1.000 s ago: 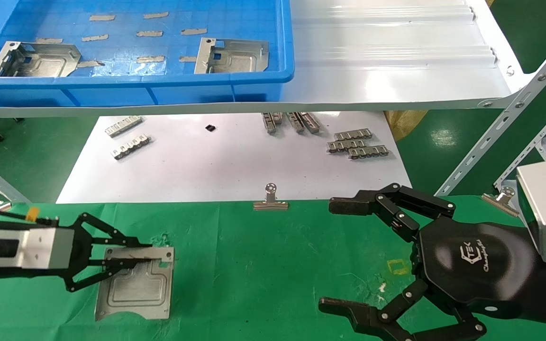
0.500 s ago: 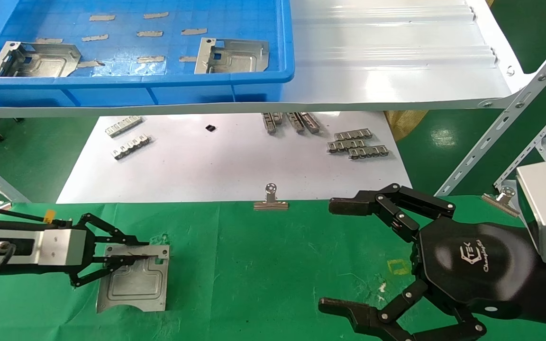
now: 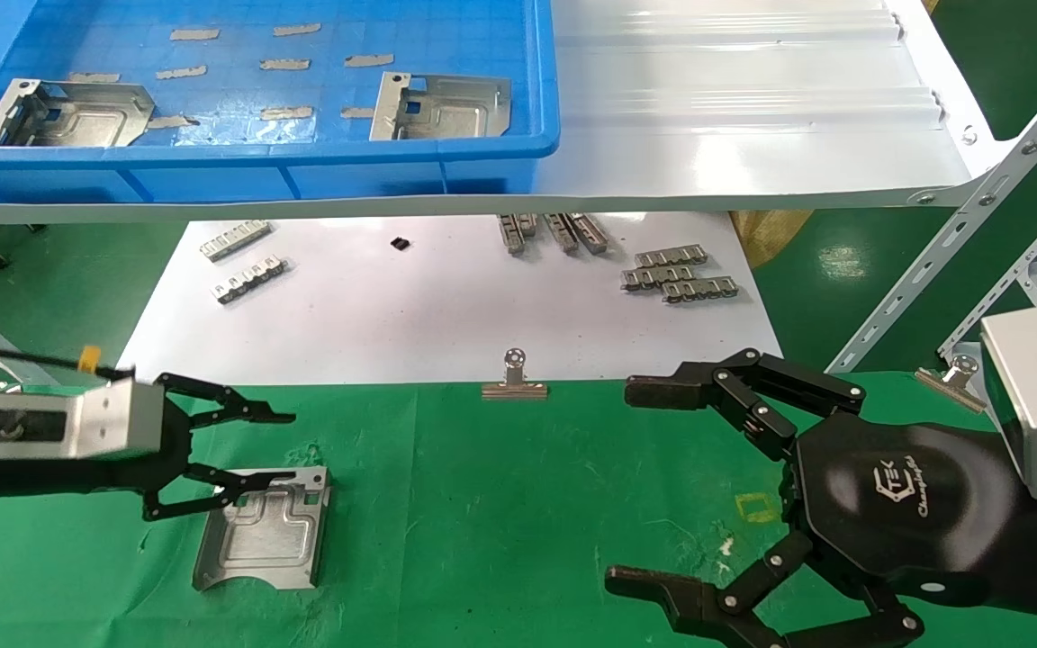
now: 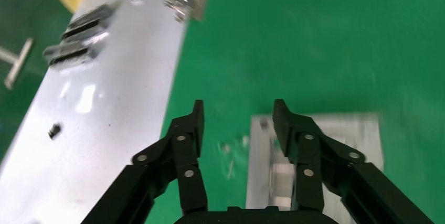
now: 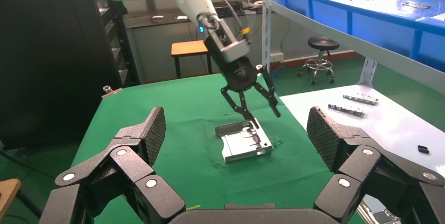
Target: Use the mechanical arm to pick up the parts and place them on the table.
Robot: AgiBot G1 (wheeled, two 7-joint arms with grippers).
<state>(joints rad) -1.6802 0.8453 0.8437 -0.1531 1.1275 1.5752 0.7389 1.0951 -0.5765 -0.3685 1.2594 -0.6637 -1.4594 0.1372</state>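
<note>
One silvery part (image 3: pixel 262 533) lies flat on the green table (image 3: pixel 500 504) at the front left. My left gripper (image 3: pixel 285 447) is open and empty just above the part's far flange edge; its lower finger (image 3: pixel 229 484) is at the flange and the upper one is clear. The left wrist view shows the jaws (image 4: pixel 237 111) spread, with the part (image 4: pixel 357 132) under one finger. My right gripper (image 3: pixel 631 486) hovers open and empty over the front right of the cloth. The right wrist view shows its jaws (image 5: pixel 237 132) spread, with the part (image 5: pixel 245 141) and the left gripper (image 5: pixel 252 98) farther off. Two more parts (image 3: pixel 64 112) (image 3: pixel 442 106) lie in the blue bin (image 3: pixel 302 175).
The bin stands on a white shelf (image 3: pixel 734 135) above the table's far side. Below it a glossy white sheet (image 3: pixel 410 315) holds toothed metal strips (image 3: pixel 676 274). Binder clips (image 3: pixel 514 382) hold the cloth's far edge. Slanted metal struts (image 3: pixel 951 234) stand at the right.
My left gripper has opened and let go of the part, then lifted and drawn back a little. The part now lies free on the cloth. The right arm has not moved.
</note>
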